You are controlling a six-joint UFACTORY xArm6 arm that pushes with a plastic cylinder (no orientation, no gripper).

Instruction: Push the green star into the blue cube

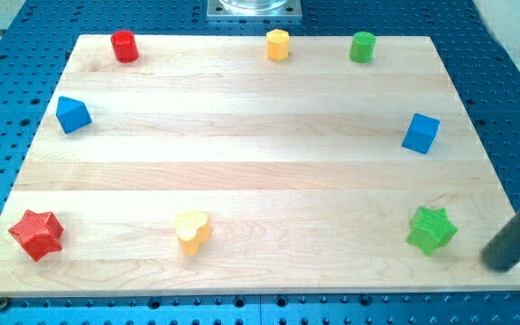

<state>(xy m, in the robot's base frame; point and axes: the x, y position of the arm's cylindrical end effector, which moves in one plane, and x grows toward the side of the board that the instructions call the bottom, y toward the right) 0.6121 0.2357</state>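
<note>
At board's lower right, my tip [497,264] sits just beside green star [431,229], at its 4 o'clock, apparently not touching. No gripper fitted. Blue cube [420,134] lies at star's 12 o'clock, well apart; push not begun.

**Block count: eight on the table**

Red: two, one cylinder [125,46] and one star [37,235]. Yellow: two, one hexagonal block [278,44] and one heart [192,232]. Green: two, one cylinder [362,47] and one star [431,229]. Blue: two, one cube [421,134] and one wedge-shaped block [73,115]. Rods: one, my tip [500,262].
</note>
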